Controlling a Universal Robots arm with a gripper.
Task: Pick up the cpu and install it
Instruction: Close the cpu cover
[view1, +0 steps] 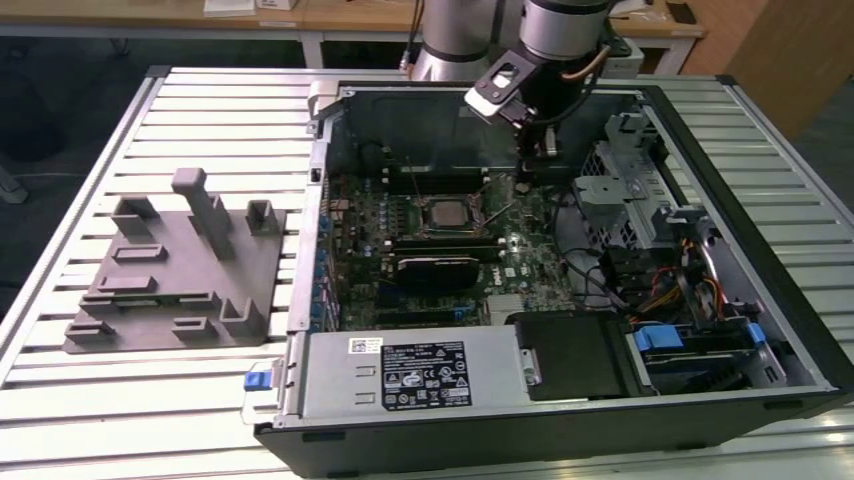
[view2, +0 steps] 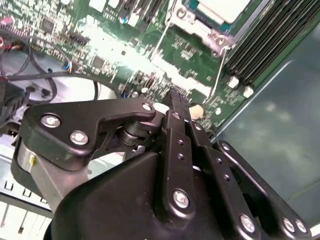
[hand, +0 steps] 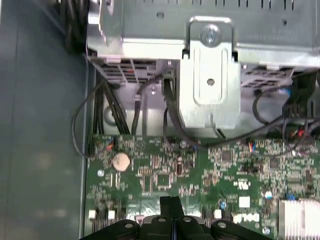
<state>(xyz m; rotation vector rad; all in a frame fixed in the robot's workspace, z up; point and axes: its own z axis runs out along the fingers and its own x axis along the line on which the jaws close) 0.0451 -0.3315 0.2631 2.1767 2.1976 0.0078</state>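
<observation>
The cpu (view1: 445, 212) is a small square chip with a pale silver top. It lies in the socket at the middle of the green motherboard (view1: 527, 270) inside the open computer case. In the second wrist view the cpu (view2: 220, 7) sits in its metal socket frame, with thin wire levers beside it. My gripper (view1: 537, 172) hangs inside the case, to the exterior view's right of the socket and just above the board. Its fingers (hand: 170, 204) are pressed together with nothing between them; in the second wrist view the fingertips (view2: 178, 97) point down at the board.
A large grey plastic fixture (view1: 174, 270) with upright blocks stands on the slatted table on the exterior view's left. In the case are a metal drive cage (view1: 627, 170), cable bundles (view1: 667, 290), a power supply (view1: 400, 370) and a black module (view1: 574, 355).
</observation>
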